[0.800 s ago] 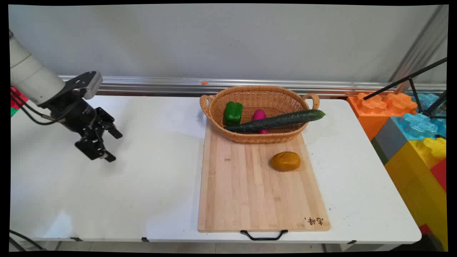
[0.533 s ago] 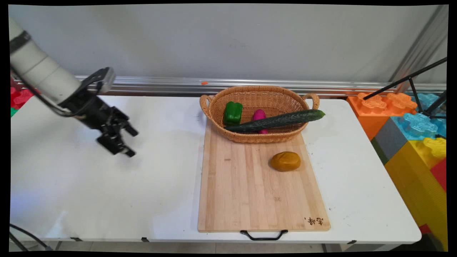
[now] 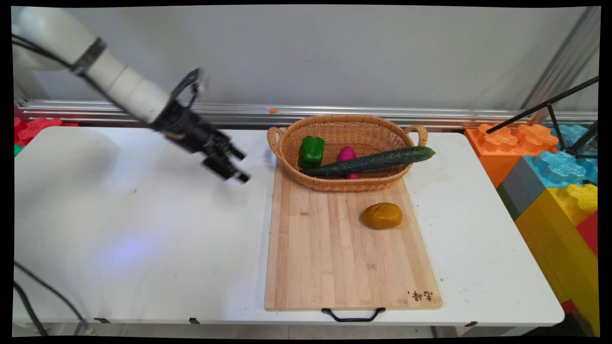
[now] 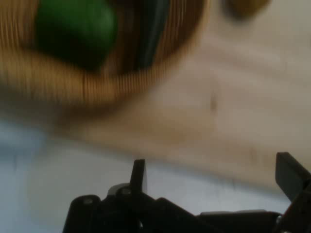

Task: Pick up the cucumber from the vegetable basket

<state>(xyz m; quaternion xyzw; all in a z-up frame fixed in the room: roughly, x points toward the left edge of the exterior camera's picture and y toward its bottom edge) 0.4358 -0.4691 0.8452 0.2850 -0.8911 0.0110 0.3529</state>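
Hovering released above the tabletop point(image 3: 143, 239) beside the basket point(image 3: 291, 162), the end effector point(image 3: 229, 167) risks clipping its near handle; travelling low would cause it.

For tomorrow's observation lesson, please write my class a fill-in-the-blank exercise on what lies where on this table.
1. The green pepper lies inside the ____.
2. The cucumber pokes out over the basket's ____ rim in the main view.
3. The brown, potato-like lump rests on the wooden ____.
4. The open tool holds ____.

Missing words: basket; right; cutting board; nothing
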